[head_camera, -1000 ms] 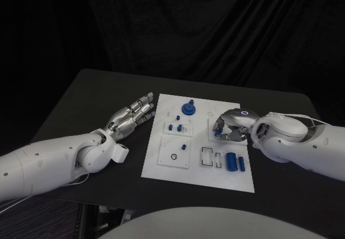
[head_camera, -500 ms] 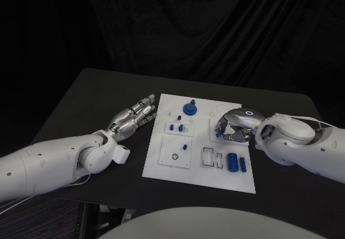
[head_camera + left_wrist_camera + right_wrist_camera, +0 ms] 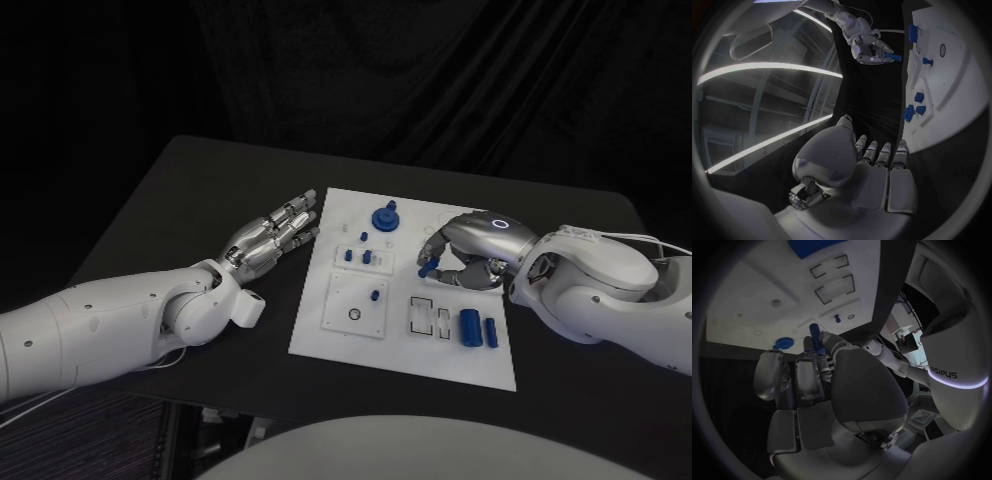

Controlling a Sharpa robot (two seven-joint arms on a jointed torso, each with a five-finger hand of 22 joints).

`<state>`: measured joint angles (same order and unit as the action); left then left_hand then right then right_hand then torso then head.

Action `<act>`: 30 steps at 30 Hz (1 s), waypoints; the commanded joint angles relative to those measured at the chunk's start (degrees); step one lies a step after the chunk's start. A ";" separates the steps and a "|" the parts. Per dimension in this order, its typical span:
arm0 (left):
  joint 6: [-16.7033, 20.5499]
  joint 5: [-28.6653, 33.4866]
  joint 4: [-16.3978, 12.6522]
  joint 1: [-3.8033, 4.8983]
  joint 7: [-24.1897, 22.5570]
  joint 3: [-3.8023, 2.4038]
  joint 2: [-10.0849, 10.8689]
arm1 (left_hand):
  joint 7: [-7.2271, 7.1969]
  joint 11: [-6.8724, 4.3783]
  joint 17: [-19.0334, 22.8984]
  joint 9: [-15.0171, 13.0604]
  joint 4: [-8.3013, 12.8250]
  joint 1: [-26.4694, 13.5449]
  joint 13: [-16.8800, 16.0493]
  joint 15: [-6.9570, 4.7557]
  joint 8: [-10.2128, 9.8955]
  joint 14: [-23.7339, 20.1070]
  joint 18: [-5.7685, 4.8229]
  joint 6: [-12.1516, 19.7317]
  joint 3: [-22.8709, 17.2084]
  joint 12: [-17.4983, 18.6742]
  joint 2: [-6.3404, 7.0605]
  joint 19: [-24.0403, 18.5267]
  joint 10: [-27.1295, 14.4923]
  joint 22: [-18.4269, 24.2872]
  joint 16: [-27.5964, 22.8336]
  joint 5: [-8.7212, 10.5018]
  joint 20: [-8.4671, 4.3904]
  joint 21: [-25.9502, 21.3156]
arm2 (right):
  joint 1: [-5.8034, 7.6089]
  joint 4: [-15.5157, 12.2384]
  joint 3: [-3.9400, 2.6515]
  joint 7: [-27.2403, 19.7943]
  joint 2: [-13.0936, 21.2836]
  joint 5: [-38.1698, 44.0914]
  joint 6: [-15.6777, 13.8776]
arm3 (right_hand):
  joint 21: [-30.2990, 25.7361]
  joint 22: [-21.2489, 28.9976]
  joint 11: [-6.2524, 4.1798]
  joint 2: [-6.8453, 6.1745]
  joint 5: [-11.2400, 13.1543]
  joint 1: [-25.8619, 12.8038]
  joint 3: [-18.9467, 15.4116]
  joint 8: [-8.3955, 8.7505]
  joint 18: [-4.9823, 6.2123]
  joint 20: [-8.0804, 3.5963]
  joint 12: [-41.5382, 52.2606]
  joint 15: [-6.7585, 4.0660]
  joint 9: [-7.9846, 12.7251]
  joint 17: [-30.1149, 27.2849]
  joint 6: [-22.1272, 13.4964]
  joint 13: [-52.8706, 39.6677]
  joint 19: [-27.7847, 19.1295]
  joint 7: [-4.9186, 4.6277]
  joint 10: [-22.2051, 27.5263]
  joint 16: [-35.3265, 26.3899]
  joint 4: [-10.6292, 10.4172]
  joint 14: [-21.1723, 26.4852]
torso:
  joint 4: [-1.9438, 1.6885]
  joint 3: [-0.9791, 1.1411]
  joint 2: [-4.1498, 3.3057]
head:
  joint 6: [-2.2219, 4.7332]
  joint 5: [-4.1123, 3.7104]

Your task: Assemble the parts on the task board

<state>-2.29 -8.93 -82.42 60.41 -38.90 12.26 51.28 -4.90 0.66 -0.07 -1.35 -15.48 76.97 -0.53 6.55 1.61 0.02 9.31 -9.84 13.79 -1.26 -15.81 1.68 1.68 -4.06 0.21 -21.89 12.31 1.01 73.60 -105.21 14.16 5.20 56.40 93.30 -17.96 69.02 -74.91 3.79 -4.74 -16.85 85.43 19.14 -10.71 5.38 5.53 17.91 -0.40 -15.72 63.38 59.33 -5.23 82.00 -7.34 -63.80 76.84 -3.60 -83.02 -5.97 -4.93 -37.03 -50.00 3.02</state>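
Right hand [image 3: 464,250] pinches a blue peg [image 3: 428,267] over the task board [image 3: 335,335]; left hand [image 3: 270,237] flat, fingers apart

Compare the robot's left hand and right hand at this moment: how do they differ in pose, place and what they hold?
The left hand lies with fingers straight and holds nothing; the right hand is curled, pinching a small blue peg. The left hand sits beside the task board, off its left edge; the right hand is over the board's right part. Both are silver hands on white arms.
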 commanded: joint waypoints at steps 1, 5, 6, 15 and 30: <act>-0.67 0.24 -0.05 -0.13 -5.22 -0.05 -0.18 | 0.40 0.37 0.07 -0.07 0.17 0.65 -0.07 0.56 -0.20 -0.02 0.44 0.15 -0.21 0.01 -0.09 0.02 -0.07 -0.01 -0.21 -0.25 0.34 0.30 | -0.23 -1.49 0.00 -1.83 -1.52 3.68 0.61 | -0.18 -9.30 -0.08 -0.07 -0.22 0.39 0.04 -0.01 -0.99 -0.26 -0.26 -0.35 -0.19 0.15 -0.04 -0.09 0.04 -0.11 -0.53 -0.06 0.41 0.00 | -0.03 0.00 -0.05 | 0.00 0.61; -0.70 0.24 0.01 -0.19 -5.21 -0.05 -0.28 | 0.41 0.37 0.07 -0.07 0.22 0.73 -0.06 0.56 -0.20 -0.02 0.43 0.18 -0.24 0.02 -0.11 0.01 -0.09 0.01 -0.21 -0.33 0.34 0.30 | -1.22 -1.66 0.00 -2.67 -3.87 5.39 0.97 | -0.13 -9.31 -0.04 -0.12 -0.18 0.42 0.08 0.04 -1.00 -0.25 -0.37 -0.33 -0.24 0.04 -0.10 -0.08 0.05 -0.14 -0.48 -0.12 0.48 0.03 | -0.04 -0.01 -0.04 | 0.00 1.02; -0.71 0.24 0.02 -0.20 -5.21 -0.05 -0.30 | 0.42 0.38 0.07 -0.07 0.24 0.76 -0.06 0.55 -0.21 -0.02 0.43 0.19 -0.25 0.02 -0.12 0.01 -0.09 0.02 -0.21 -0.35 0.33 0.30 | -1.55 -1.52 0.00 -2.87 -4.57 5.68 1.01 | -0.20 -9.29 -0.02 -0.15 -0.15 0.43 0.10 0.07 -0.99 -0.25 -0.43 -0.32 -0.27 0.08 -0.14 -0.07 0.01 -0.16 -0.45 -0.11 0.51 0.02 | -0.01 0.00 -0.05 | 0.00 1.11; -0.89 0.24 0.23 -0.26 -5.12 -0.05 -0.61 | 0.43 0.39 0.07 -0.06 0.31 0.89 -0.06 0.54 -0.22 -0.02 0.43 0.24 -0.31 0.03 -0.16 -0.01 -0.10 0.06 -0.21 -0.47 0.32 0.28 | -4.58 1.55 0.00 -4.15 -11.56 8.92 1.03 | -0.15 -9.31 0.14 -0.37 0.53 0.14 0.11 0.33 -1.02 -0.18 -0.93 -0.17 -0.51 0.11 -0.43 -0.05 -0.01 -0.30 -0.32 -0.12 0.52 0.00 | -0.03 0.10 -0.15 | 0.00 1.32; -1.21 0.24 0.54 -0.28 -4.99 -0.06 -1.05 | 0.47 0.52 0.07 -0.05 0.46 1.17 -0.07 0.64 -0.23 -0.02 0.39 0.30 -0.43 -0.01 -0.26 0.03 -0.06 0.00 -0.21 -0.64 0.33 0.31 | -7.40 7.64 -0.01 -4.78 -18.85 13.72 0.96 | -0.21 -9.30 0.20 -0.52 1.32 0.15 0.26 0.58 -1.01 -0.09 -1.36 -0.09 -0.78 0.08 -0.64 -0.08 -0.09 -0.36 -0.35 -0.17 0.69 0.04 | -0.11 -0.06 -0.08 | 0.00 1.39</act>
<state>-2.66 -8.92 -81.81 60.22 -38.90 12.25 50.34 -4.69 0.64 -0.08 -1.34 -15.17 77.60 -0.53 6.98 1.61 0.03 9.31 -9.62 13.47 -1.26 -15.98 1.68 1.67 -4.05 0.21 -22.34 12.31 1.01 66.39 -97.84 14.18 0.98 37.72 104.20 -17.08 69.02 -74.91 3.83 -4.76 -15.70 85.42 19.46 -10.31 5.38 5.53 16.81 -0.39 -16.45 63.53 59.11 -5.23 82.00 -7.53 -63.81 76.84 -3.28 -83.02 -6.01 -4.92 -37.11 -50.00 4.48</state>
